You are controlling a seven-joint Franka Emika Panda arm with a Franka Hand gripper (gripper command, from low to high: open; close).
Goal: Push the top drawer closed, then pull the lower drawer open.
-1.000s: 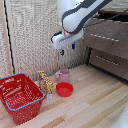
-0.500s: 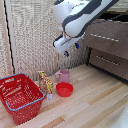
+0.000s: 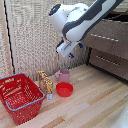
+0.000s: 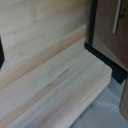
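Brown top drawer [image 3: 106,38] juts open; tool [image 3: 64,50] mid-air nearby, gripper open and empty.

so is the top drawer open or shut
Open: the top drawer juts out past the lower drawer, its dark inside showing above the front.

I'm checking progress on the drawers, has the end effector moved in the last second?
Yes. In the exterior view the end effector has shifted slightly toward that view's right, nearer the top drawer, judged against the pink cup below it.
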